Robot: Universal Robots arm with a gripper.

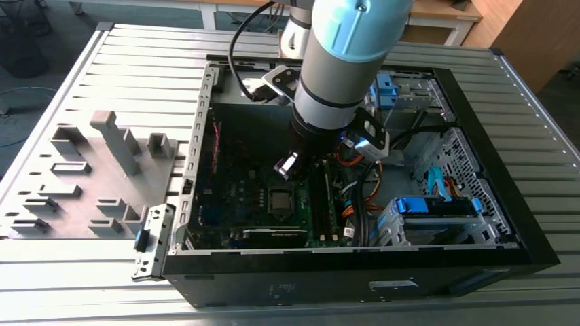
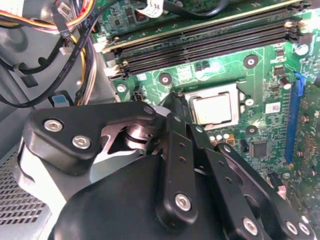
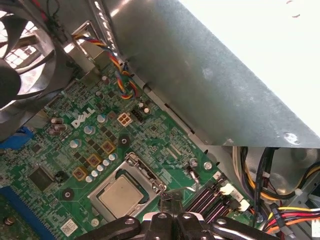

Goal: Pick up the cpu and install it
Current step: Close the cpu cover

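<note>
The cpu (image 3: 120,196) has a dull, brushed silvery metal top, seated in a shinier metal-framed socket (image 2: 212,107) on the glossy green motherboard (image 3: 90,145). The pincer (image 2: 175,130) is matt black — smooth plastic or coated metal — with bright steel screws. The case (image 1: 471,251) is bare grey sheet metal; the table (image 1: 109,68) is ribbed, satin aluminium.

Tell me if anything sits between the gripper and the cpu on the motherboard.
Nothing visible does. In both wrist views the cpu lies flat in the silver-framed socket, its top uncovered. The gripper hangs just beside the socket's edge, with only bare board between. The memory slots and cable bundle sit off to the sides.
</note>
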